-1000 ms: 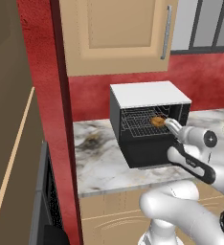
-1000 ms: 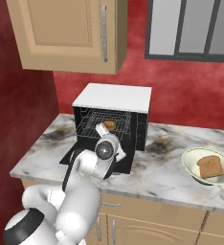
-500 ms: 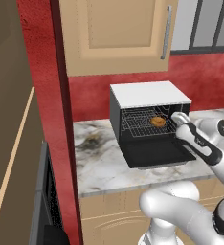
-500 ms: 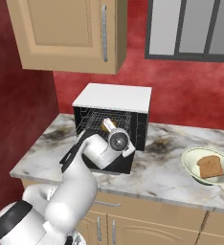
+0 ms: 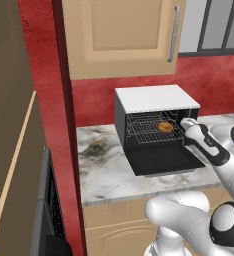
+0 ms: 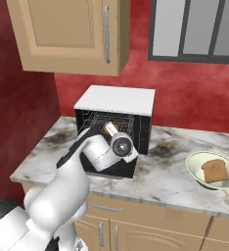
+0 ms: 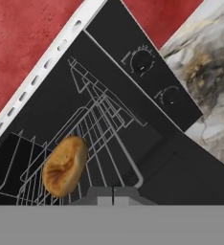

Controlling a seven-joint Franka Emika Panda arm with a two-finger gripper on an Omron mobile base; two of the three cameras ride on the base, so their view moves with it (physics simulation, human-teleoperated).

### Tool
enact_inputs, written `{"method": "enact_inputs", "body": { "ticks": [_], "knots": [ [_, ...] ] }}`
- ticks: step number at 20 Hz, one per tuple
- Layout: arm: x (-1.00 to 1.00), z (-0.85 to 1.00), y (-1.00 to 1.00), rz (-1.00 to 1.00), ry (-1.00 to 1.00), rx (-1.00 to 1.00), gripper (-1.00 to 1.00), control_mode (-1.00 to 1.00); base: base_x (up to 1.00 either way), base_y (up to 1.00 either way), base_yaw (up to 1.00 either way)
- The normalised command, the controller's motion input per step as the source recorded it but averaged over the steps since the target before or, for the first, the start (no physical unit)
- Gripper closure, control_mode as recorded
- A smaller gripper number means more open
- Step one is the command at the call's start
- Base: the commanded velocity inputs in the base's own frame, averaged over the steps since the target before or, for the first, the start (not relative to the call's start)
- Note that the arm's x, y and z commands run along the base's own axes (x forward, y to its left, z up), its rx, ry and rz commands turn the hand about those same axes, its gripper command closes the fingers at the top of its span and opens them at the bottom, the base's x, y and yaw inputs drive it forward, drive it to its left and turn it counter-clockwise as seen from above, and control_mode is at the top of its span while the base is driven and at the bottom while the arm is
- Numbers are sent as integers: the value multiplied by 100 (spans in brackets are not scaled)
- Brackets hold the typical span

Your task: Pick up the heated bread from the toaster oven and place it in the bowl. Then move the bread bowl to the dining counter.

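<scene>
Progress looks slight, judging by how things lie; the heated bread (image 7: 64,165), a small golden-brown bun-like piece, sits on the wire rack (image 5: 148,127) inside the toaster oven (image 5: 156,100), whose black door (image 5: 164,159) hangs open over the marble counter (image 5: 105,172); nothing has been lifted out yet.

The gripper (image 7: 113,191) reaches at the oven's mouth with its jaws shut tight and empty; in the hand view the fingertips meet at the bottom edge, and the bread lies just to their left on the rack, apart from them, not between them; the two control knobs (image 7: 141,61) of the oven show further along its front panel.

In the right base view the bowl (image 6: 192,164) stands on the same counter, well apart from the oven to its right, and it already holds a brown toasted slice (image 6: 215,170); whether that slice counts toward the task I cannot tell.

Still to do, as I judge it: open the jaws, take the bread from the rack, carry it to the bowl, then move the bowl to the dining counter; a closed gripper beside the bread suggests the grasp needs setting up afresh.
</scene>
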Motion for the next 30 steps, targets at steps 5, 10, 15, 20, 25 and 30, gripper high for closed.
{"method": "enact_inputs", "body": {
  "ticks": [5,10,15,20,25,30],
  "knots": [
    [-1,0,0,0,0,0,100,-100,0,0,0],
    [0,0,0,0,0,0,100,-100,0,0,0],
    [-2,0,0,0,0,0,100,-100,0,0,0],
    [-22,0,0,0,0,-2,100,-100,0,0,0],
    [-16,9,7,0,4,-11,100,-100,0,0,0],
    [-4,13,21,-3,11,-20,100,-100,0,0,0]
  ]
}}
